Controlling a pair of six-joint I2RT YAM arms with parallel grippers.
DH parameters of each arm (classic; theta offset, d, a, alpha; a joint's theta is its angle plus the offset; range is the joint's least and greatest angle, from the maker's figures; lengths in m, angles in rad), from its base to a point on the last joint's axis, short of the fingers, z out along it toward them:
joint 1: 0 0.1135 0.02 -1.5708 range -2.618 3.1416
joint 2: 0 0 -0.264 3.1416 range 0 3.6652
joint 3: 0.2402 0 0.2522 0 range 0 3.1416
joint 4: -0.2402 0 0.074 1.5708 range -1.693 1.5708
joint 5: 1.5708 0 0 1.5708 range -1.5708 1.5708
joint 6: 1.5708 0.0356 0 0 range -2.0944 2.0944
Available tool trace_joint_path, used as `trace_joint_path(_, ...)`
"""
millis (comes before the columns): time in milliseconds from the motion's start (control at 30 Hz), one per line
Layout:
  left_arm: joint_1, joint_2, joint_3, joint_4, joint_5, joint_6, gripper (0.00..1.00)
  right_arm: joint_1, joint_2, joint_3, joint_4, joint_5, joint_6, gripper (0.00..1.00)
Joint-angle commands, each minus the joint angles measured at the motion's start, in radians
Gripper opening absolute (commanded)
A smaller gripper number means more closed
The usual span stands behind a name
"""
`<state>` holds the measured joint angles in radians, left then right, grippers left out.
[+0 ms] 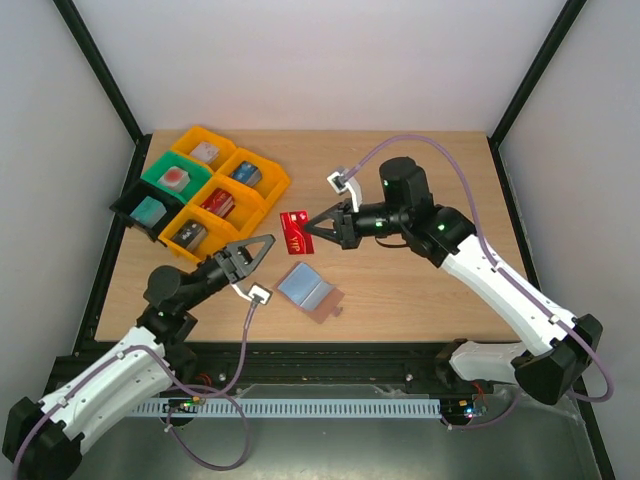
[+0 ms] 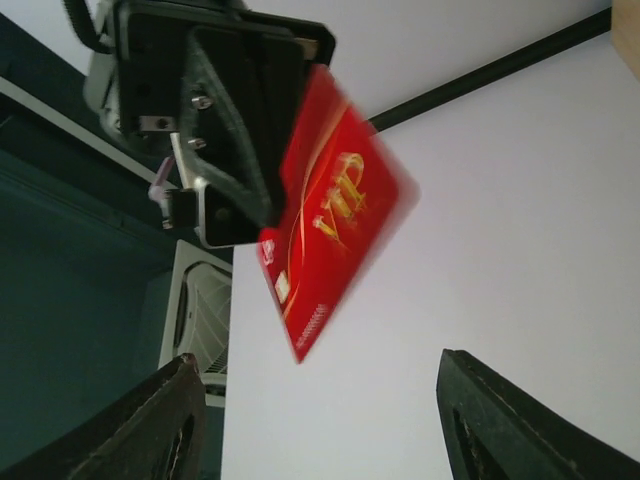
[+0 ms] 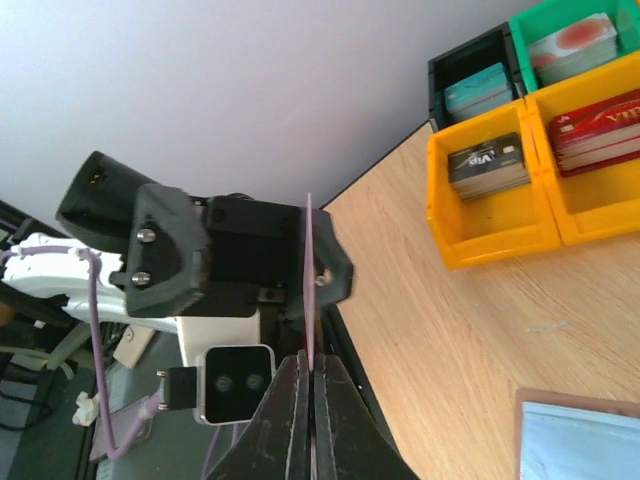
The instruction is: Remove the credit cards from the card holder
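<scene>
The right gripper (image 1: 312, 232) pinches a red VIP card (image 1: 294, 232) above the wooden table (image 1: 420, 290), facing the left gripper (image 1: 262, 248), jaws parted and empty, near the tan card holder (image 1: 326, 308).

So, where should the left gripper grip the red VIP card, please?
Probably the free edge of the red VIP card, approached from the left arm's side: the right gripper pinches the opposite edge, leaving this one facing the open left gripper.

Wooden table (image 1: 420, 290), right gripper (image 1: 312, 232) pinching a red card (image 1: 293, 231), left gripper (image 1: 258, 248) close by with jaws apart and nothing in them, brown card holder (image 1: 326, 307) lying open near both, light blue sleeves in it, yellow, green and black trays (image 1: 274, 190) at the back left.
</scene>
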<state>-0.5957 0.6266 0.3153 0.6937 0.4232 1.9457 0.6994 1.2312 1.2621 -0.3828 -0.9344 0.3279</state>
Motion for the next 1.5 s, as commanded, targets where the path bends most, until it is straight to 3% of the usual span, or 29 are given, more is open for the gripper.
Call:
trace_joint_path(0, -0.006, -0.025, 0.014, 0.026, 0.014, -0.018, 0.65, -0.016, 0.000, 0.019, -0.036, 0.002, -0.009, 0.02)
trace_joint_path(400, -0.021, 0.128, 0.089, 0.115, 0.089, 0.015, 0.68, 0.018, 0.068, 0.015, 0.059, -0.058, 0.064, 0.02)
trace_joint_path(500, -0.031, 0.135, 0.107, 0.110, 0.073, 0.000, 0.49, 0.023, 0.075, 0.015, 0.049, -0.051, 0.051, 0.02)
trace_joint_path(633, -0.036, 0.129, 0.113, 0.090, 0.058, -0.016, 0.03, 0.025, 0.074, 0.019, 0.054, -0.045, 0.043, 0.02)
trace_joint_path(733, -0.039, 0.106, 0.116, 0.031, 0.039, -0.037, 0.02, 0.016, 0.075, 0.052, 0.008, 0.015, 0.013, 0.03)
trace_joint_path(767, -0.042, 0.093, 0.121, -0.006, 0.018, -0.050, 0.02, 0.001, 0.074, 0.065, -0.024, 0.101, 0.008, 0.11)
trace_joint_path(900, -0.073, 0.069, 0.220, -0.375, -0.189, -0.184, 0.02, -0.115, 0.050, 0.065, -0.091, 0.374, 0.065, 0.47)
trace_joint_path(1000, -0.093, 0.171, 0.373, -0.683, -0.459, -0.413, 0.02, -0.172, 0.028, 0.033, -0.128, 0.534, 0.096, 0.62)
trace_joint_path(1133, -0.073, 0.449, 0.656, -1.103, -0.711, -0.736, 0.02, -0.207, 0.011, -0.018, -0.138, 0.588, 0.112, 0.74)
trace_joint_path(1233, 0.005, 0.710, 0.923, -1.403, -0.776, -0.970, 0.02, -0.225, 0.001, -0.055, -0.130, 0.592, 0.115, 0.79)
trace_joint_path(1367, 0.162, 1.031, 1.249, -1.649, -0.783, -1.260, 0.02, -0.236, -0.001, -0.076, -0.128, 0.581, 0.104, 0.99)
trace_joint_path(1467, 0.253, 1.199, 1.446, -1.759, -0.724, -1.386, 0.02, -0.240, -0.005, -0.087, -0.125, 0.584, 0.099, 0.99)
